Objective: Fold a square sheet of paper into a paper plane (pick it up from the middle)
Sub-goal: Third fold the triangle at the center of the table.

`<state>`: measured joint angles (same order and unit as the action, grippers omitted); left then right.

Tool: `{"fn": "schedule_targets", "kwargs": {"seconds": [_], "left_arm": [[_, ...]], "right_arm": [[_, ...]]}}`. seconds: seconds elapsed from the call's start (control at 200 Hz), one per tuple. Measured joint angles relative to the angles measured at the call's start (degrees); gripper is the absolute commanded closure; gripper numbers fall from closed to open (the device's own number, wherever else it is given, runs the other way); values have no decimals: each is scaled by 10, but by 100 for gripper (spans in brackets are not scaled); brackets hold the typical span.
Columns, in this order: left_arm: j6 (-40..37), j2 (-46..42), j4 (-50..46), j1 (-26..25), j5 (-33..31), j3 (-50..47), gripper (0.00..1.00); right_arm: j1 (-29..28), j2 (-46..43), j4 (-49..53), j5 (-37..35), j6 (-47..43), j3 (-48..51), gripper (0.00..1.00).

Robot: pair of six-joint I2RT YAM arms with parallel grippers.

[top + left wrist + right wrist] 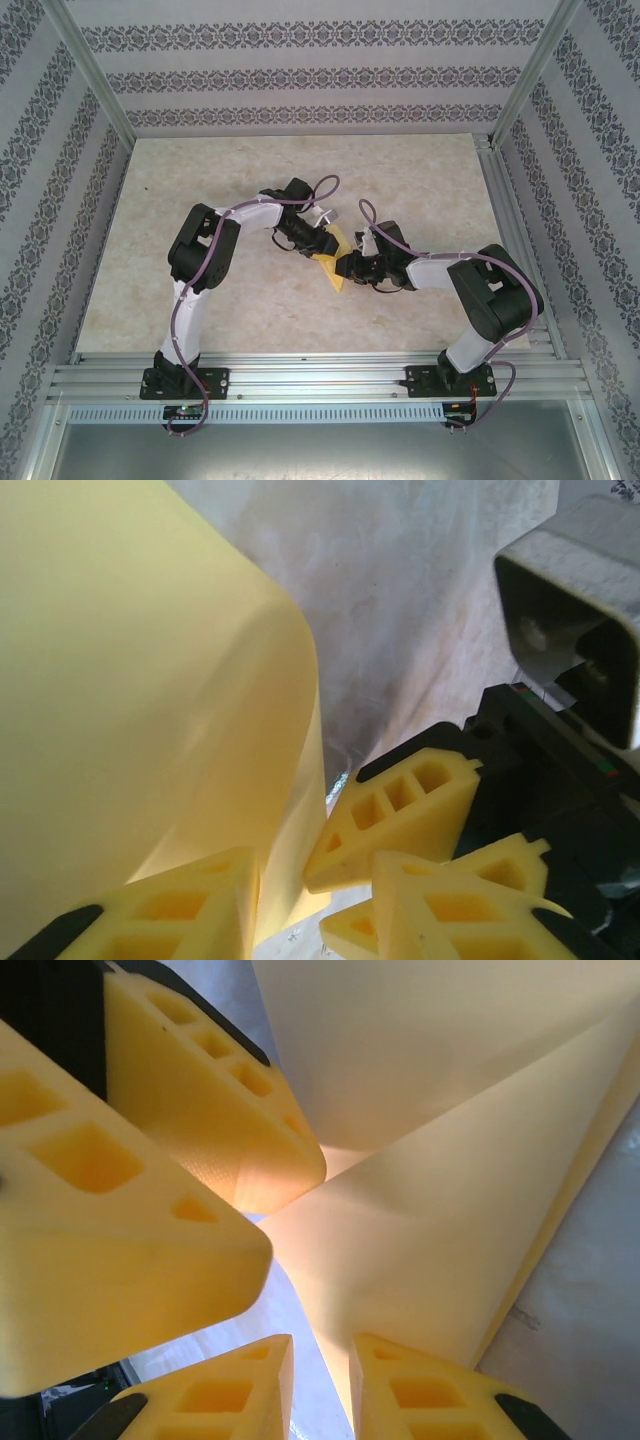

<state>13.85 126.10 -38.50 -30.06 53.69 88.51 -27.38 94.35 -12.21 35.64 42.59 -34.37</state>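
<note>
Looking down from the top camera, I see the sheet of paper (pixel 335 265) in the narrow space between my two tools. It lies just to the right of the left tool (pixel 318 240) and just to the left of the right tool (pixel 351 266), over the bench (pixel 240 180). Its long axis runs from the far side toward me, crossing the line that joins the tools. Both are about equally close, the left by the far end and the right nearer the middle.

On the left wrist camera the paper rises as a curved wall at the left of this tool's gap, leaning along the inner face of one finger (pixel 170 910). The jaws stand plainly parted, so I read the left tool as released. The right tool's tips sit just beyond, beside the paper's lower edge.

On the right wrist camera a creased, pointed part of the sheet comes down into the slim gap between this tool's fingers (pixel 440 1390), lying along one of them. Whether they nip it I cannot tell. My judgement is that the coming move turns on that crease lying square across the gap.
</note>
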Motion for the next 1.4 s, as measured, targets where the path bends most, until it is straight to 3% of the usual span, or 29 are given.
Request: {"fn": "schedule_targets", "kwargs": {"seconds": [0.115,0.474,0.904,1.129,1.399], "left_arm": [[2,0,2,0,0,-1,74],[0,0,2,0,0,-6,72],[-9,0,0,0,0,-8,95],[-30,2,-6,0,-9,-5,96],[-71,21,-34,0,-28,27,97]], "right_arm": [[0,0,0,0,0,0,77],[0,-1,0,0,0,0,77],[0,-7,0,0,0,0,77],[0,-29,14,0,-1,0,73],[0,-67,42,-7,-7,3,77]]}}
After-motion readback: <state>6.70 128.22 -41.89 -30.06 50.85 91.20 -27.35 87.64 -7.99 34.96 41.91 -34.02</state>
